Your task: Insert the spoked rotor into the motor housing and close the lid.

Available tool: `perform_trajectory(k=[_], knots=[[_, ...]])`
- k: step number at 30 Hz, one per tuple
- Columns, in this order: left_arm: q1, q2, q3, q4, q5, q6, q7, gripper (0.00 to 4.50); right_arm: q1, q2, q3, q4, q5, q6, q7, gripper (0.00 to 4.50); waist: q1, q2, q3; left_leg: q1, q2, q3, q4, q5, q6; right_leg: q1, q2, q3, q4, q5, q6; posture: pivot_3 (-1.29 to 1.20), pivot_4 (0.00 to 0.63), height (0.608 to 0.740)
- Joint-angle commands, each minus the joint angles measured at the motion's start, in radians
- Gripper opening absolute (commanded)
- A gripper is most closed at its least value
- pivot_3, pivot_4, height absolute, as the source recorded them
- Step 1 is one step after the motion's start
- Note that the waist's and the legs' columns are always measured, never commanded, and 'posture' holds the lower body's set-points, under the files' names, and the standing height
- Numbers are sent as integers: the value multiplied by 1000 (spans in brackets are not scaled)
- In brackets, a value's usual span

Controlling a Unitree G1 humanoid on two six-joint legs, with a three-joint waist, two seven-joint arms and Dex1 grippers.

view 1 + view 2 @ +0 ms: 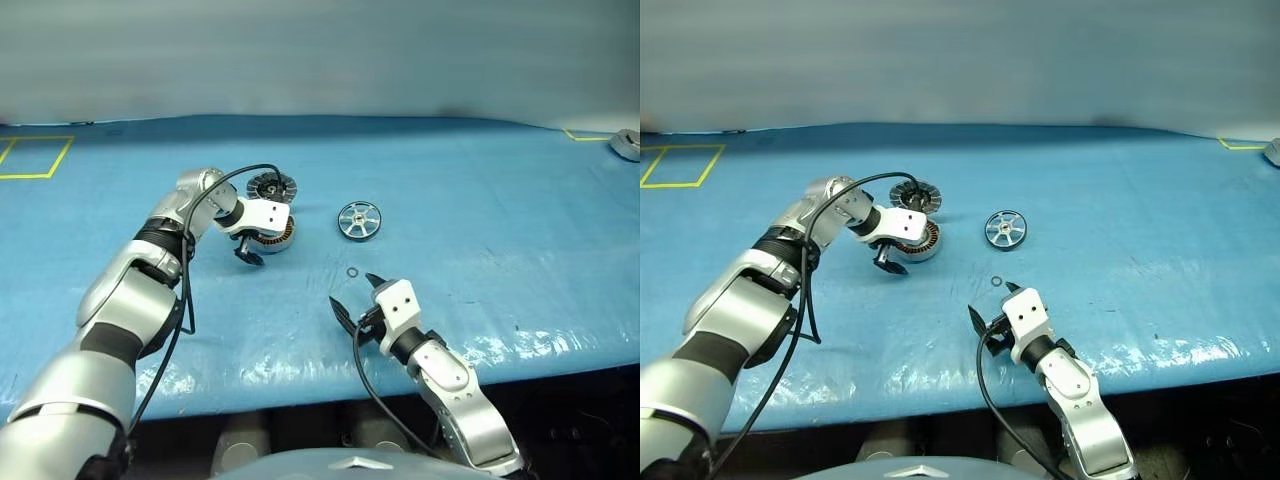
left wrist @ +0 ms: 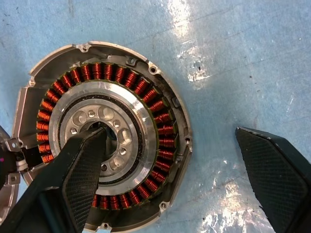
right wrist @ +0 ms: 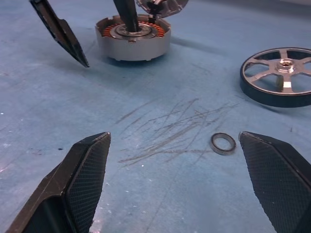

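The motor housing sits on the blue mat, its copper windings ringing a silver centre. Behind it the lid stands tilted open, joined at the housing's far edge. My left gripper is open and points down over the housing, with one finger over the silver centre and the other outside on the mat. To the right the spoked rotor lies flat and free. My right gripper is open and empty, low over the mat and nearer than the rotor.
A tiny dark ring lies on the mat just ahead of my right gripper. Yellow tape marks a square at the far left. A grey object sits at the far right edge. The table's front edge runs close below.
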Motion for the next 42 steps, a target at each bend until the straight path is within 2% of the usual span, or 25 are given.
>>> perform_trajectory(k=[1, 13, 24, 42], knots=[[-31, 16, 25, 9, 6, -6, -2, 4500, -22, -28, 20, -66, 9, -8, 46, 4457, -1, 0, 0, 0, 0, 0, 1, 0, 0, 0, 0, 0, 0, 0, 0, 0, 150, 740], [-65, 18, 58, 19, -22, 16, -22, 4500, -17, -35, 19, -41, -3, 3, 29, 4457, 0, -1, 0, -1, 0, 0, 2, 0, 0, 1, 0, 1, 1, 0, 0, 0, 150, 740], [-54, 39, 90, 22, -41, -155, -59, 4500, -18, -26, 26, -15, -20, 5, 6, 4457, 7, -2, 1, -1, 0, 0, 3, 0, 0, 1, 0, 1, 0, 1, -1, 0, 150, 740], [-34, -22, 94, 110, -3, -155, 21, 4500, -9, -19, 25, -35, -36, 24, -16, 4457, 6, -3, 2, -1, -1, 0, 3, 0, 0, 1, 0, 1, 0, 2, 0, 0, 150, 740]])
